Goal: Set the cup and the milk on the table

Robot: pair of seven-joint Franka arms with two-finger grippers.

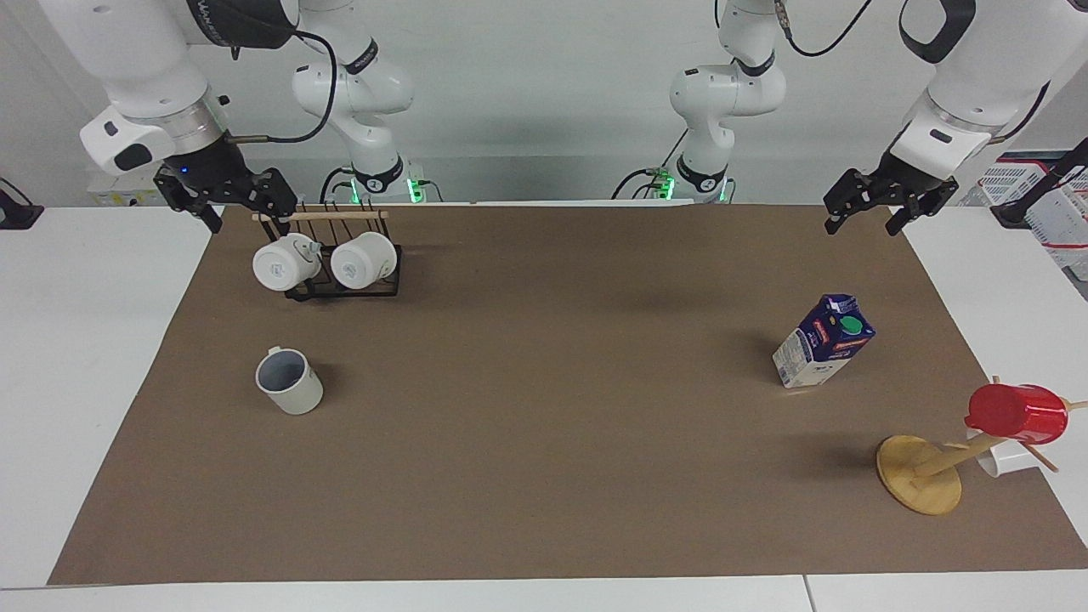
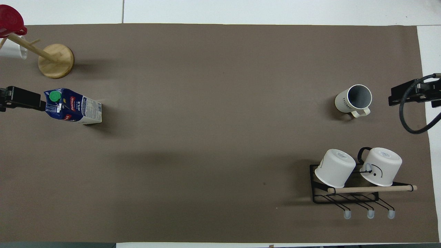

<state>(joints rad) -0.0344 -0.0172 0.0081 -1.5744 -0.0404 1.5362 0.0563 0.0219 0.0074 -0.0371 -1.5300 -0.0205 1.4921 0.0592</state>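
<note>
Cup [image 1: 290, 382] and milk [image 1: 823, 341] stand on the table [image 1: 544, 476].
I hold both hands, left hand [image 1: 864, 214] and right hand [image 1: 225, 197], wide and empty, clear above them.

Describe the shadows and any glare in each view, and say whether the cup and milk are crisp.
Facing view: soft shadows fall from the cup and milk toward mid-table on the table; no glare, both crisp. Overhead view: the same soft shadows beside the cup and milk, a broad faint band across the mat, no glare, carton lettering legible.
</note>
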